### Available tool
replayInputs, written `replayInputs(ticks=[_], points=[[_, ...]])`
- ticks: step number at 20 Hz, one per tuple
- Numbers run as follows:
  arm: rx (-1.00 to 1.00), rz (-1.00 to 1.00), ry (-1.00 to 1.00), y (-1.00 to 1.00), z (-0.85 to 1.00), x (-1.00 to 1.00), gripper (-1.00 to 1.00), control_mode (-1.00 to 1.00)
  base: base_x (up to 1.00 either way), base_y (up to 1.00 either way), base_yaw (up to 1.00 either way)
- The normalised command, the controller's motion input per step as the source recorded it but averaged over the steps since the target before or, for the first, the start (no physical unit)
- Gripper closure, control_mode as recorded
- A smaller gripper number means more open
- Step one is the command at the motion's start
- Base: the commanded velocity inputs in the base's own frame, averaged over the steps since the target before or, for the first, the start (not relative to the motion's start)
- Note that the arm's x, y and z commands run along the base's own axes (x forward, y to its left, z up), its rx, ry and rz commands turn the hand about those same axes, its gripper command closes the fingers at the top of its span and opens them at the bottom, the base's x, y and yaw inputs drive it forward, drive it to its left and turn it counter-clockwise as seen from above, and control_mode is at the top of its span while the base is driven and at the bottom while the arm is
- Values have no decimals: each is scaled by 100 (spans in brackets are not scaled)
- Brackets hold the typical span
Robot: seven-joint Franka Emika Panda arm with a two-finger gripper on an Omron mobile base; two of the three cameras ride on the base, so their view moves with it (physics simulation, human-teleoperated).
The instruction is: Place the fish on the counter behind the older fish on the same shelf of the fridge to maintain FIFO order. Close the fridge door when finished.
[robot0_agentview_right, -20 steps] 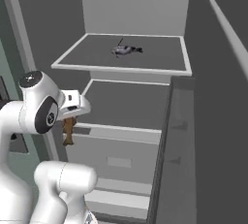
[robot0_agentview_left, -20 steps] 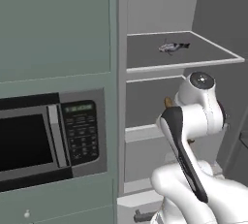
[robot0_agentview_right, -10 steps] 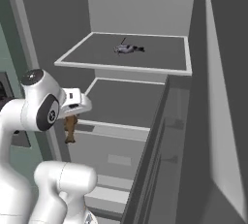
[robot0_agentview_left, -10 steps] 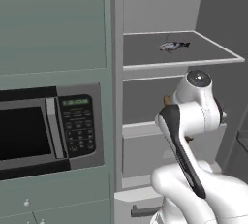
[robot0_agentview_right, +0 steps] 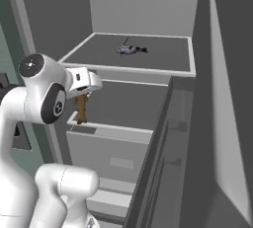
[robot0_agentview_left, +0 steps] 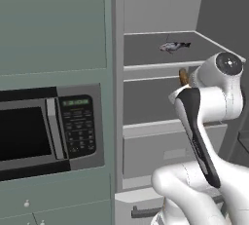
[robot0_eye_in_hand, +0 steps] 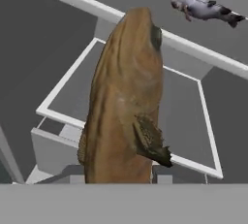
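Observation:
My gripper is shut on the brown fish, which hangs tail-down in front of the open fridge, just below the upper shelf's front edge. In the hand view the brown fish rises between the fingers, hiding them. The older fish, grey and small, lies in the middle of that shelf. It lies beyond and to the right of the held one in the hand view, older fish. From the left base view, the brown fish peeks out behind my arm, below the older fish.
The open fridge door stands close on the right, its rail shelves facing in. Under the gripper lie the lower shelf and the drawer box. A black microwave sits in the grey-green cabinets on the left. The freezer handle is low.
My gripper has risen with the brown fish, from the lower shelf's height to just under the upper shelf's edge. Both base views have shifted a little. The older fish has stayed put.

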Motion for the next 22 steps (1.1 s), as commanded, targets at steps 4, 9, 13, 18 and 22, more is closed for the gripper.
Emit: replayInputs(ticks=[4,9,13,18,22], points=[[-3,0,-29,-11,100,0,100,-100,0,0,0],[-3,0,-24,-14,99,8,100,-100,0,0,0],[0,2,-15,-2,68,64,100,-100,0,0,0],[-21,9,-17,8,44,67,100,-100,0,0,0],[-29,17,-11,13,17,87,100,-100,0,0,0]])
